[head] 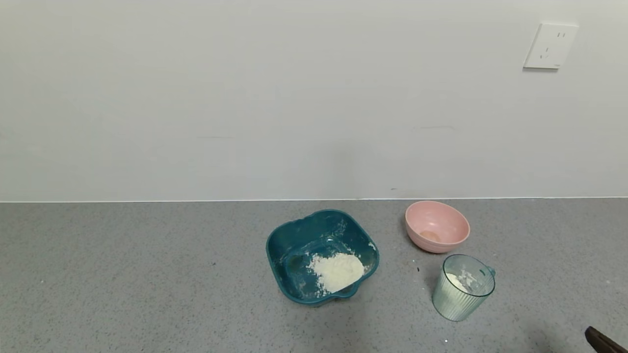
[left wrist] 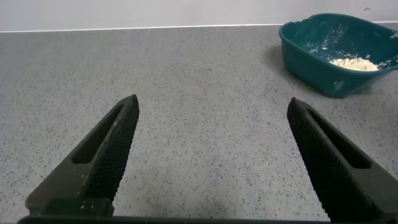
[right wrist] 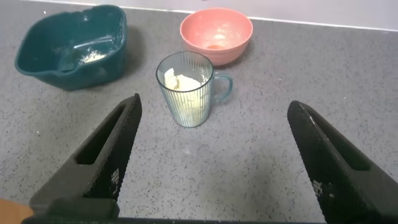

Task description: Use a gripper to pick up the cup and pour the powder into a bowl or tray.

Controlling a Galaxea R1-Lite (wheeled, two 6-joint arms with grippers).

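Cup (right wrist: pixel 188 89) looks light, thin and ribbed with powder (right wrist: pixel 180 83) inside, so I'd clamp mid-body gently with my right pincer (right wrist: pixel 214 165), now spread wide, empty.

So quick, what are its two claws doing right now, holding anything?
Left gripper: open, holding nothing, over bare counter.
Right gripper: open, holding nothing, a little short of the cup.
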